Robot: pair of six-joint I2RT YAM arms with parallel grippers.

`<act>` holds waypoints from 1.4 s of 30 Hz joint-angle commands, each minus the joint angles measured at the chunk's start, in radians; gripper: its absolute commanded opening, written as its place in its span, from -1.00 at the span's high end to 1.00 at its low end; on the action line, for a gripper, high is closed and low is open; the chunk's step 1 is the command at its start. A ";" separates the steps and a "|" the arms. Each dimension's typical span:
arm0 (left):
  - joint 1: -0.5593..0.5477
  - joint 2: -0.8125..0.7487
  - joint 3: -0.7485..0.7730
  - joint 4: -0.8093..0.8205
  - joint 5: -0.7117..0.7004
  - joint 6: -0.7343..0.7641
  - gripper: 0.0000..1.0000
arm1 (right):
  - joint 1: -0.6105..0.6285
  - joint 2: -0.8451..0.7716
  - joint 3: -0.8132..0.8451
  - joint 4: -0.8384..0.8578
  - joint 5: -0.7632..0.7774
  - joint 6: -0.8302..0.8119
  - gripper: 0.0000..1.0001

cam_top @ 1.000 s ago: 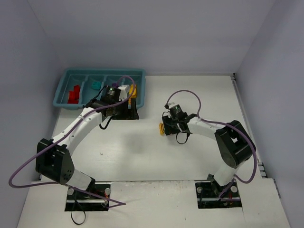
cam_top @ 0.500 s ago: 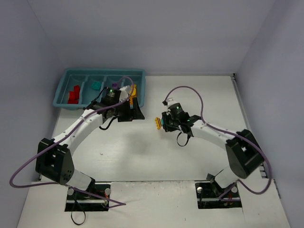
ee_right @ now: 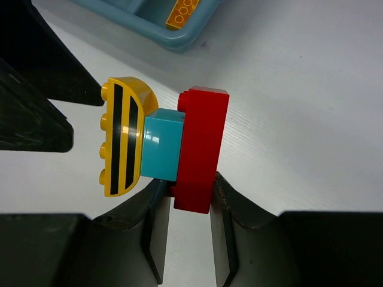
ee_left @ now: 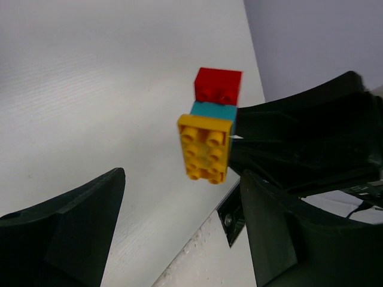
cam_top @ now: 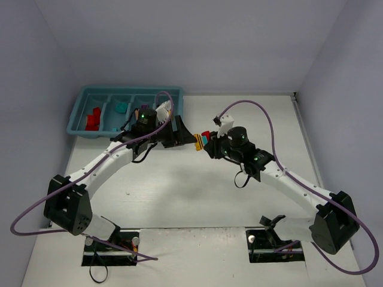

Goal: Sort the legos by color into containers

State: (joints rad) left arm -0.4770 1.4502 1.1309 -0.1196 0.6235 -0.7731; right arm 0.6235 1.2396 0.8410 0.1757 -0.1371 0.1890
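My right gripper [cam_top: 209, 144] is shut on the red bottom brick of a stacked lego [cam_top: 201, 140] and holds it above the table. The stack is red [ee_right: 200, 149], teal [ee_right: 163, 145] and a yellow striped piece [ee_right: 122, 136]. My left gripper [cam_top: 187, 136] is open, with the stack [ee_left: 209, 125] just in front of its fingers [ee_left: 78, 227], yellow end toward it and not touching. The teal-blue tray [cam_top: 128, 91] at the back left holds red legos [cam_top: 91, 119], a teal one [cam_top: 122, 107] and a yellow brick [ee_right: 182, 12]. A purple lego shows in it too.
The left arm [cam_top: 114, 155] lies across the tray's right end. The tray's near corner [ee_right: 179, 39] is just beyond the held stack. Purple cables loop over both arms. Walls close in the table on three sides.
My right gripper has carried the stack up and left, toward the tray. My left gripper has swung from over the tray's right end to face the stack.
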 commanded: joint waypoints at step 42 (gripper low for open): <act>-0.077 0.013 0.059 0.193 0.038 0.011 1.00 | 0.004 -0.111 -0.008 0.077 -0.068 -0.066 1.00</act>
State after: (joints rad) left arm -0.5491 1.4635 1.1336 0.0280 0.6300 -0.7956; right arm 0.6235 1.1740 0.8253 0.1730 -0.1997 0.1329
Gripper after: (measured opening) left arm 0.297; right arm 0.255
